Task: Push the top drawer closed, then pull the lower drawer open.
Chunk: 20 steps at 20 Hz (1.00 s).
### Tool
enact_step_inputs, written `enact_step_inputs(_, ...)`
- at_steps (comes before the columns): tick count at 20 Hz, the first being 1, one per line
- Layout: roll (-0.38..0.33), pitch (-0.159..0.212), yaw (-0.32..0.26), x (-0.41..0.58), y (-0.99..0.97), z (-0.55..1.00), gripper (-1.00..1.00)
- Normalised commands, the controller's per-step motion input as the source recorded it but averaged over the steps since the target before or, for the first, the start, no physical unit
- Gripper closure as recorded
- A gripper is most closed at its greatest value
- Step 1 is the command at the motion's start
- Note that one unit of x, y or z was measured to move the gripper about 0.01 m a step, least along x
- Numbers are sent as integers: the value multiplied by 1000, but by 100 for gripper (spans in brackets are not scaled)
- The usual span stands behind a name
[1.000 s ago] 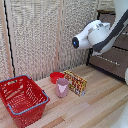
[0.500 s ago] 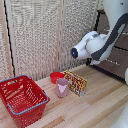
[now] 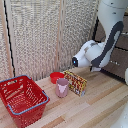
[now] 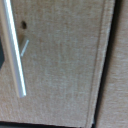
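The dark-brown cabinet point(image 3: 119, 60) stands at the exterior view's right edge, largely hidden behind my white arm. I cannot tell its top drawer from its lower drawer there. My wrist hangs low in front of it, and the gripper point(image 3: 95, 68) shows only as a dark grey stub under the arm, so I cannot make out its fingers. The wrist view is blurred and shows a brown wood-grain drawer front point(image 4: 65, 60) close up, crossed by a slim silver bar handle point(image 4: 12, 47). No fingers appear there. Which drawer this front belongs to is unclear.
A red basket point(image 3: 22, 100) sits on the wooden table point(image 3: 95, 110) at the exterior view's left. A pink cup point(image 3: 62, 87), a red bowl point(image 3: 56, 76) and a colourful box point(image 3: 76, 82) stand mid-table. Woven screen panels point(image 3: 45, 35) form the back wall.
My wrist has come steadily downward in front of the cabinet over the last second. The objects on the table have not moved.
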Motion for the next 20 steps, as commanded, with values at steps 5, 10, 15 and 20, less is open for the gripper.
enact_step_inputs(5, -87, 0, 52, 80, -183, -317, -100)
enact_step_inputs(10, -14, -1, 36, 227, -475, -71, -100)
enact_step_inputs(15, 21, 0, 19, 306, -651, 132, -100)
enact_step_inputs(20, 8, 27, 11, 255, -415, 141, 100)
